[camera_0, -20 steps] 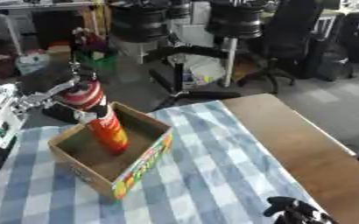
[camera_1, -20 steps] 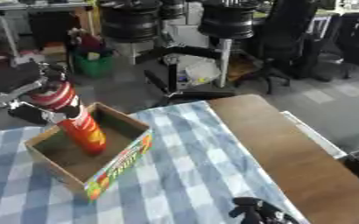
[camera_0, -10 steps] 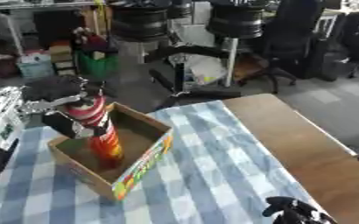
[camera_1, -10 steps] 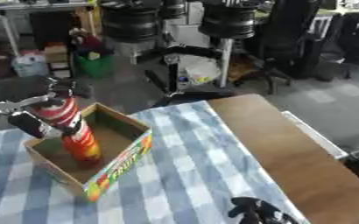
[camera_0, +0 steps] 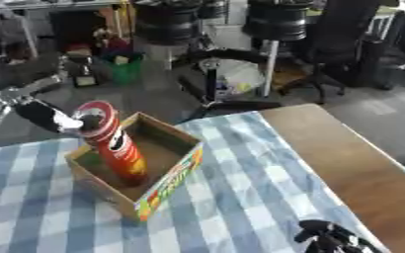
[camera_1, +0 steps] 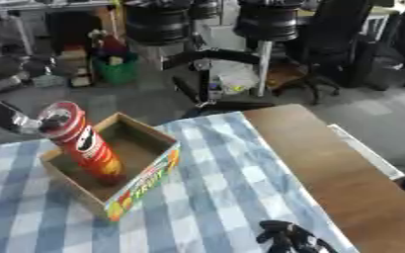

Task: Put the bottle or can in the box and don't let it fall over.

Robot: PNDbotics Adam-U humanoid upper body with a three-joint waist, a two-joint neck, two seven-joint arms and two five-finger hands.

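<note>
A tall red can [camera_0: 118, 148] with a grey lid stands inside the open cardboard box [camera_0: 171, 180] on the checked cloth, its top leaning a little to the left. My left hand [camera_0: 49, 118] comes in from the left at the height of the lid. Its fingertips [camera_0: 87, 120] touch the can's upper left side, and no fingers wrap round the front of the can. My right hand [camera_1: 285, 237] rests at the bottom edge, away from the box, with its dark fingers relaxed and pointing forward.
The blue-and-white checked cloth [camera_0: 240, 197] covers the left of the table, and bare brown wood [camera_1: 344, 173] runs along its right side. Office chairs, a green bin [camera_0: 124, 69] and stacked black tyres stand on the floor beyond the far edge.
The can is still inside the box. My left hand has slid off round the lid to the can's left side. The camera has shifted.
</note>
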